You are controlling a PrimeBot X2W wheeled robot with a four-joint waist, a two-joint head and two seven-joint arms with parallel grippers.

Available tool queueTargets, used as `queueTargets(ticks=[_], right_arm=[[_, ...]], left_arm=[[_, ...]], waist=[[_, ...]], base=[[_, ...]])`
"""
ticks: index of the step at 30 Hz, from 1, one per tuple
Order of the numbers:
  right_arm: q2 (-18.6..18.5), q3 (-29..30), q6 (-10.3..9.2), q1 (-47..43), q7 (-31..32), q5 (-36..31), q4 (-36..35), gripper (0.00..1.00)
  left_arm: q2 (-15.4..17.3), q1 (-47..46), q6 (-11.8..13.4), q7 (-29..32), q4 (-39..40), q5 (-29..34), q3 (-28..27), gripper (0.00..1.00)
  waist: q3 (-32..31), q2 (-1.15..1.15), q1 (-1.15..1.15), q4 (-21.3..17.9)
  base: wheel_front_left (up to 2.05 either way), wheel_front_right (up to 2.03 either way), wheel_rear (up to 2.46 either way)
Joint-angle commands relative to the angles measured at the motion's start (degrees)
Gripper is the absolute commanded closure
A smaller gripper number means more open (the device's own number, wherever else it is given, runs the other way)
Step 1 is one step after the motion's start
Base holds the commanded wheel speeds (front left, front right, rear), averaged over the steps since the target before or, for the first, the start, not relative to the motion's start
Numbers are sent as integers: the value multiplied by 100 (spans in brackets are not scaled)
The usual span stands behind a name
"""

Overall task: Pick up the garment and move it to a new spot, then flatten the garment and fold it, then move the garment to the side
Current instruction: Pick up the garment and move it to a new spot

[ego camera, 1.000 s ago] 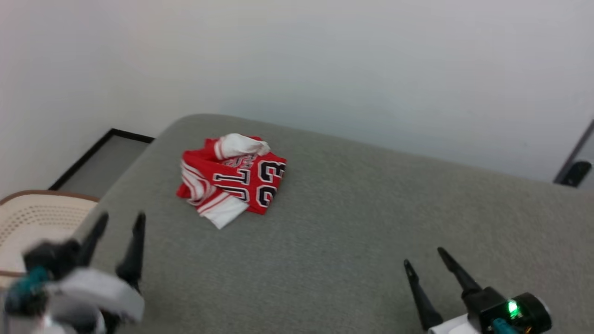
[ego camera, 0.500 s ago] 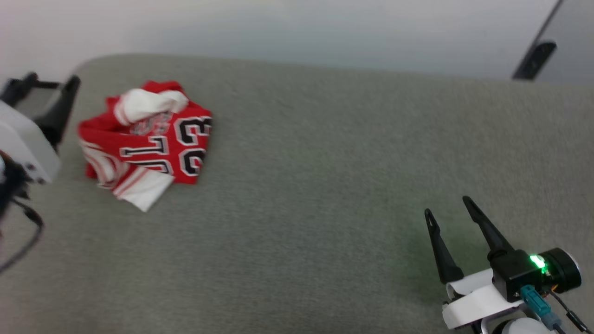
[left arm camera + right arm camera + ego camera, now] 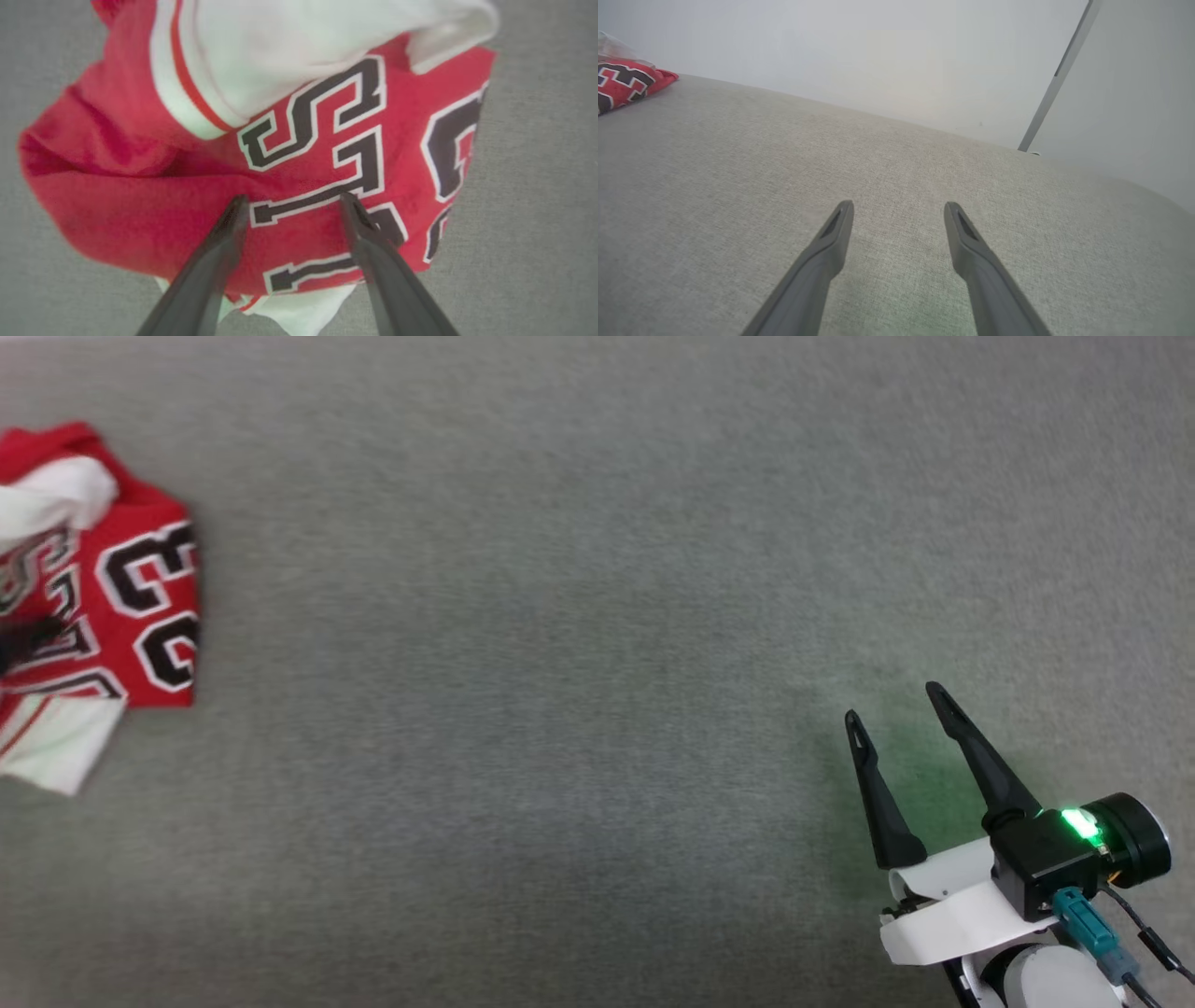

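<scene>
Garment bunched up, red, white sleeve on top, black lettering and 23 facing up, lying on grey fabric surface. Left hand right over it, fingers spread apart, empty, tips at the lettering, contact unclear. Right hand spread wide too, holding nothing, bare fabric under it, garment well off to its left. White wall beyond its fingertips.

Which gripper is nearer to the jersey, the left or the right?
Left. The left gripper, open, hangs close over the jersey, pointing straight at it. The right gripper, also open, is far off to the jersey's right, over bare grey fabric.
</scene>
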State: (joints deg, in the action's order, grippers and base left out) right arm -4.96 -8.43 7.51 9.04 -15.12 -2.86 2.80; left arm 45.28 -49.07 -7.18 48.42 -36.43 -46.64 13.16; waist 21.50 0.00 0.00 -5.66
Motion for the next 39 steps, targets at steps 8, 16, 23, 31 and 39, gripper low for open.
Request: queueTargets(ticks=[8, 16, 23, 31, 39], right_arm=[[71, -50, -4, 89, -6, 15, -102, 0], [110, -139, -5, 149, -6, 33, -7, 0], [119, -186, -5, 51, -6, 78, 176, 0], [167, -299, -5, -179, -6, 191, 476, 0], [201, -26, -5, -387, -6, 200, 586, 0]], left_arm=[[-65, 55, 216, 275, -898, -25, 133, 0], [-608, 199, 464, 118, -1605, 20, 297, 100], [-376, -658, 283, -268, -1353, 243, 323, 100], [-414, -1741, 146, 53, -677, 674, 808, 100], [-1041, -1647, 63, 607, 323, 429, 1204, 100]], waist=[[633, 0, 0, -534], [513, 0, 0, -501], [-125, 0, 0, -268], [-1116, 0, 0, 122], [-1715, 0, 0, 301]], base=[[0, 0, 0], [0, 0, 0], [0, 0, 0], [0, 0, 0], [0, 0, 0]])
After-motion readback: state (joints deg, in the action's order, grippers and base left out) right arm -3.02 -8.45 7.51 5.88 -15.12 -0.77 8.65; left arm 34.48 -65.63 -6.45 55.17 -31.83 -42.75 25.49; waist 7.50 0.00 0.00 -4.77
